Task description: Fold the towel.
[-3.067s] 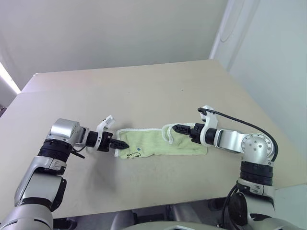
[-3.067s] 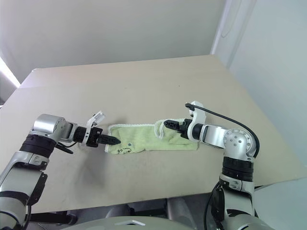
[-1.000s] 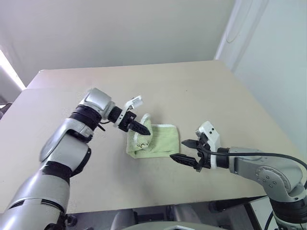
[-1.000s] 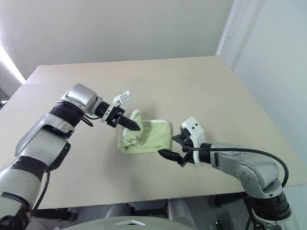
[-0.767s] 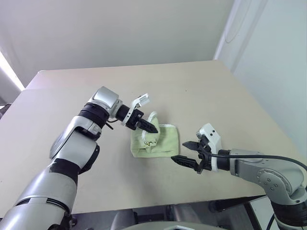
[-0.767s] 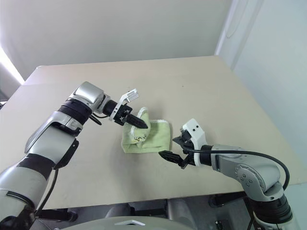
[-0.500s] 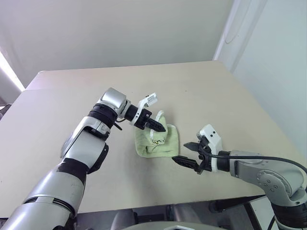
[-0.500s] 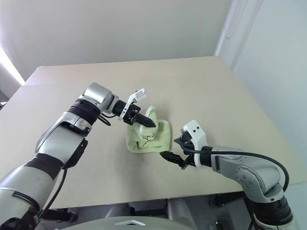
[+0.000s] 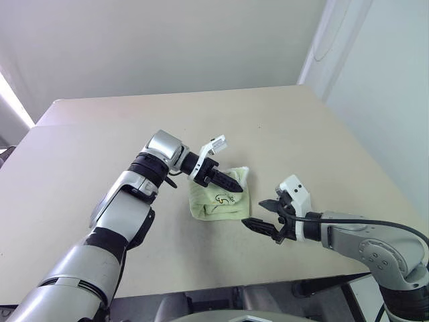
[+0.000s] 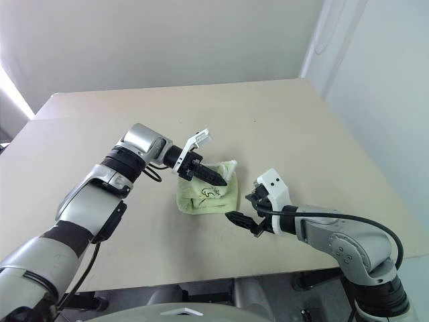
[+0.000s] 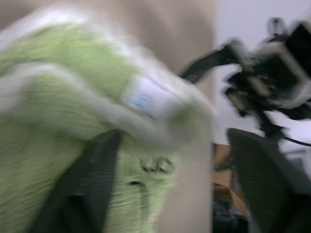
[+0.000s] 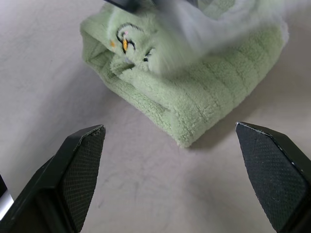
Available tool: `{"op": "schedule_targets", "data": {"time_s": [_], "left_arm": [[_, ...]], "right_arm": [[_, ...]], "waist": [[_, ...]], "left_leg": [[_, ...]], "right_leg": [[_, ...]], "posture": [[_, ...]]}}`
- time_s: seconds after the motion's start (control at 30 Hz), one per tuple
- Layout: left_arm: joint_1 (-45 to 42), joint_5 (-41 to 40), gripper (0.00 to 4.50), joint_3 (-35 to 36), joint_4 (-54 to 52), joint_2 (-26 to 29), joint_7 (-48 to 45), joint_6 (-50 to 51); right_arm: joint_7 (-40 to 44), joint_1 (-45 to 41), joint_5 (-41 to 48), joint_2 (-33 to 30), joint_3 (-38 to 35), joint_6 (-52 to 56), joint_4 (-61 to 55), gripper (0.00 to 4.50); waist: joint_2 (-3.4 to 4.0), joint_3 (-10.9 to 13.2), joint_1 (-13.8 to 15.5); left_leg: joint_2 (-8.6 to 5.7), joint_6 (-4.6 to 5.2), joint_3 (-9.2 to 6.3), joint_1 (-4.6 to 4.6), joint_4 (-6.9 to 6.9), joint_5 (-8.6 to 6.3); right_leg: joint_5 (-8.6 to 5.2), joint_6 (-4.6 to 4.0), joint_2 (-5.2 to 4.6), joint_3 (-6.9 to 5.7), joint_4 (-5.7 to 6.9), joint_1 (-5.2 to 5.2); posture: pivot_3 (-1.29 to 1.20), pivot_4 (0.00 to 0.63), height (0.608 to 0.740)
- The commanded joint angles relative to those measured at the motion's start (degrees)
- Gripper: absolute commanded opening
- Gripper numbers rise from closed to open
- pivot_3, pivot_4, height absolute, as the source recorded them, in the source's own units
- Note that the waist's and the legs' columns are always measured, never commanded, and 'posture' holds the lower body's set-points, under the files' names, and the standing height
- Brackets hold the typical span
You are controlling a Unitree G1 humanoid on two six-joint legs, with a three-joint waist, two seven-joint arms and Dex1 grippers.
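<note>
The towel (image 9: pixel 216 203), light yellow-green with white edging, lies folded in a small thick bundle at the middle of the table, its dark embroidered mark (image 12: pixel 127 41) facing up. My left gripper (image 9: pixel 232 184) hovers just over the bundle's top flap. In the left wrist view its fingers (image 11: pixel 90 187) stand wide apart, open, with the towel (image 11: pixel 58 126) blurred under them. My right gripper (image 9: pixel 257 214) is open just off the bundle's near right corner, apart from the cloth; its wrist view has the towel (image 12: pixel 204 92) ahead of the spread fingers (image 12: pixel 80 170).
The beige table (image 9: pixel 301 134) is bare around the bundle. Its front edge runs close under my right arm, and its right edge slants back toward the far corner by the pale wall.
My left gripper carried the towel's left end to the right over the rest, making a compact bundle, then its fingers opened and the flap dropped. The right gripper moved aside, open.
</note>
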Motion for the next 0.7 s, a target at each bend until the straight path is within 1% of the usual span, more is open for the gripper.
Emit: {"op": "schedule_targets", "data": {"time_s": [0.03, 0.13, 0.23, 0.3, 0.37, 0.43, 0.5, 0.6, 0.63, 0.7], "left_arm": [[0.4, -3.5, 4.48, 1.9, -6.0, 2.9, -3.7, 1.9], [0.9, -5.3, 4.48, 3.0, -9.2, 4.9, -4.7, 1.3], [-0.3, -5.6, 4.48, 6.1, -8.9, 6.1, -2.4, -1.1], [-0.7, -4.6, 4.48, 8.0, -8.4, 7.5, -0.2, -4.5], [0.4, -3.2, 4.48, 9.6, -8.8, 9.2, 2.5, -10.1], [3.5, -2.9, 4.48, 14.5, -9.6, 9.7, 7.2, -20.7], [6.4, -2.8, 4.48, 17.5, -11.0, 10.5, 8.6, -28.3], [10.9, -0.7, 4.48, 17.6, -12.2, 12.7, 7.8, -36.8], [11.7, -0.3, 4.48, 17.7, -12.0, 12.7, 8.3, -38.3], [14.2, 2.3, 4.48, 16.9, -11.4, 12.2, 10.5, -44.9]], "right_arm": [[0.1, -0.5, 0.2, -0.1, -1.0, -0.5, -2.0, 4.5], [0.4, -0.8, 0.1, -0.2, -1.1, -0.6, -1.5, 4.5], [0.7, -1.7, 0.3, 0.3, -2.1, -1.8, -0.9, 4.5], [0.6, -3.2, 1.3, 1.6, -4.1, -3.5, -0.8, 4.5], [-0.1, -5.2, 2.3, 3.5, -6.0, -4.7, -0.2, 4.5], [-0.3, -7.2, 2.2, 5.3, -6.9, -6.5, 0.5, 4.5], [-0.3, -8.6, 2.2, 6.4, -7.3, -7.6, 1.4, 4.5], [0.3, -12.3, 0.4, 8.6, -5.0, -9.5, 4.6, 4.5], [0.6, -13.0, -0.7, 8.8, -3.8, -10.1, 5.5, 4.5], [1.4, -14.9, -3.9, 9.6, -0.3, -11.9, 8.2, 4.5]], "waist": [[0.0, 0.0, 0.0], [0.01, 0.0, 0.1], [0.01, 0.0, 0.1], [0.01, 0.0, 0.0], [0.02, 0.0, -0.1], [0.04, 0.0, 0.0], [0.06, 0.0, 0.1], [0.06, 0.0, 0.0], [0.06, 0.0, 0.1], [0.05, 0.0, 0.3]], "left_leg": [[0.0, 0.0, 0.0, 0.01, 0.0, 0.0], [0.0, 0.0, 0.0, 0.02, 0.01, 0.0], [0.0, 0.0, 0.0, 0.02, 0.02, 0.0], [0.0, 0.0, 0.0, 0.02, 0.02, 0.0], [0.0, 0.0, 0.01, 0.05, 0.01, 0.0], [0.01, 0.0, 0.0, 0.09, -0.01, 0.0], [0.02, -0.01, -0.01, 0.09, -0.02, 0.01], [0.02, -0.02, 0.02, 0.09, -0.01, 0.02], [0.02, -0.03, 0.02, 0.08, 0.0, 0.02], [0.01, -0.06, 0.02, 0.07, 0.03, 0.04]], "right_leg": [[0.0, 0.0, 0.0, 0.0, 0.0, 0.0], [0.0, 0.0, -0.01, 0.0, 0.01, 0.01], [0.0, 0.01, -0.01, 0.0, 0.01, 0.02], [0.0, 0.01, -0.01, 0.0, 0.01, 0.02], [0.0, 0.01, 0.0, 0.01, 0.02, 0.02], [0.01, 0.01, 0.01, 0.01, 0.07, 0.02], [0.02, 0.01, 0.01, 0.01, 0.1, 0.03], [0.07, -0.01, 0.0, 0.02, 0.11, 0.02], [0.17, -0.14, 0.0, 0.03, 0.11, 0.02], [0.21, -0.09, -0.02, 0.02, 0.1, 0.03]], "posture": [[0.0, 0.0, 0.712], [0.0, 0.0, 0.712], [0.0, 0.0, 0.712], [0.0, 0.0, 0.712], [0.0, 0.0, 0.712], [0.0, 0.0, 0.712], [0.0, 0.0, 0.712], [0.0, 0.0, 0.712], [0.0, 0.0, 0.712], [0.0, 0.0, 0.712]]}}
